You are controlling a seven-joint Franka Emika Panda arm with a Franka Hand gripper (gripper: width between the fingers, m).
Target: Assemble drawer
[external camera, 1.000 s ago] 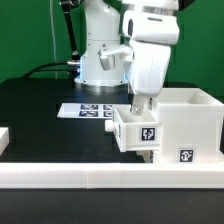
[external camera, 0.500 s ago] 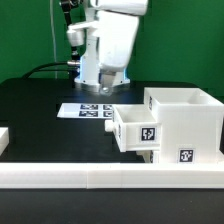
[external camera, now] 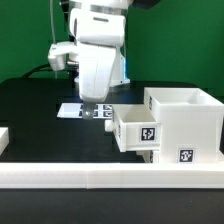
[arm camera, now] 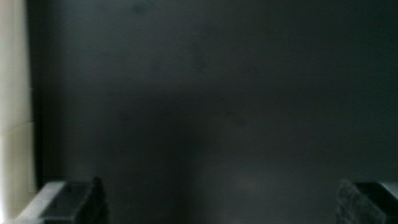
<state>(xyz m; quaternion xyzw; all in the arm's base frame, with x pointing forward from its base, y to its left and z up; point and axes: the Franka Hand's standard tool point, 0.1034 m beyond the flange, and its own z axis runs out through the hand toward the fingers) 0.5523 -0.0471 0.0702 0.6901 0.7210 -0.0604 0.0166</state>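
The white drawer box (external camera: 185,120) stands at the exterior view's right, open on top and tagged on the front. A smaller white drawer (external camera: 135,130) sits in its left side, sticking out a long way. My gripper (external camera: 87,107) hangs to the left of the drawer, over the bare table, and touches no part. In the wrist view the two dark fingers (arm camera: 64,203) stand far apart at the frame corners, and my gripper (arm camera: 217,206) is open and empty over the black table.
A long white rail (external camera: 110,178) runs along the table's front edge. A small white piece (external camera: 3,138) shows at the exterior view's left edge. A pale strip (arm camera: 11,100) runs along one edge of the wrist view. The robot base stands behind.
My arm has left the drawer and moved to the exterior view's left, ending over the bare table. The drawer and its box have stayed in place.
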